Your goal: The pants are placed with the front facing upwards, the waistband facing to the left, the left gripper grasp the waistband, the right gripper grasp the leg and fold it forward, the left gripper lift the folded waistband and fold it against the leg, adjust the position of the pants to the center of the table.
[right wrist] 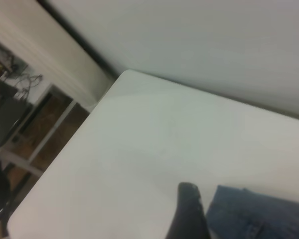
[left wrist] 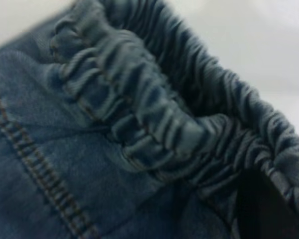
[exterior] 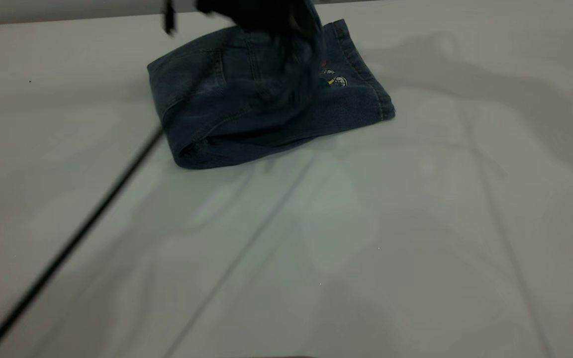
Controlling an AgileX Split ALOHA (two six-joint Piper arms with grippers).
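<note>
The left gripper (exterior: 266, 20) hangs blurred over the far side of the pants (exterior: 266, 104), right above the denim; whether its jaws grip anything cannot be told. Its wrist camera shows the gathered waistband (left wrist: 154, 124) close up. The pants lie folded on the table (exterior: 366, 238), far of centre. A fingertip (right wrist: 189, 211) of the right gripper stands beside the denim.
</note>
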